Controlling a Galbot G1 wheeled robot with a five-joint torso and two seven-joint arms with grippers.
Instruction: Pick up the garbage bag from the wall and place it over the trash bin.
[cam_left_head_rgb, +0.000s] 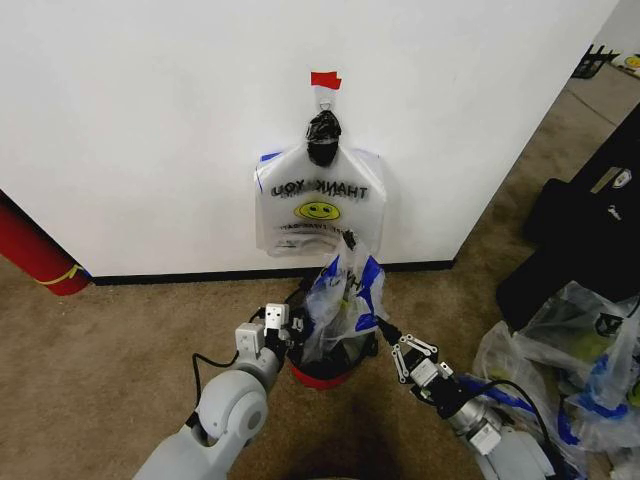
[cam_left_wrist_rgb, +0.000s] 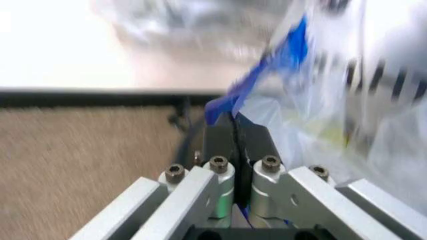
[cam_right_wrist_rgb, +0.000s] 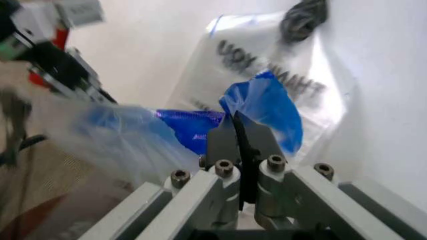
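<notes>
The garbage bag (cam_left_head_rgb: 342, 296), thin and whitish with blue handles, hangs crumpled above the trash bin (cam_left_head_rgb: 352, 357), a black mesh basket with a red base at the foot of the wall. My left gripper (cam_left_head_rgb: 292, 328) is shut on the bag's left blue handle (cam_left_wrist_rgb: 257, 75) beside the bin's left rim. In the left wrist view its fingers (cam_left_wrist_rgb: 220, 135) are pressed together on the plastic. On the other side, my right gripper (cam_left_head_rgb: 384, 330) is shut on the bag's right blue handle (cam_right_wrist_rgb: 267, 107), its fingers (cam_right_wrist_rgb: 223, 137) closed on it.
A matching "THANK YOU" bag (cam_left_head_rgb: 320, 205) hangs on the wall under a black knot (cam_left_head_rgb: 323, 135) and red tape (cam_left_head_rgb: 325, 80). A red cylinder (cam_left_head_rgb: 35, 250) leans at the left. Heaped clear bags (cam_left_head_rgb: 570, 370) and a black case (cam_left_head_rgb: 590, 240) lie at the right on the carpet.
</notes>
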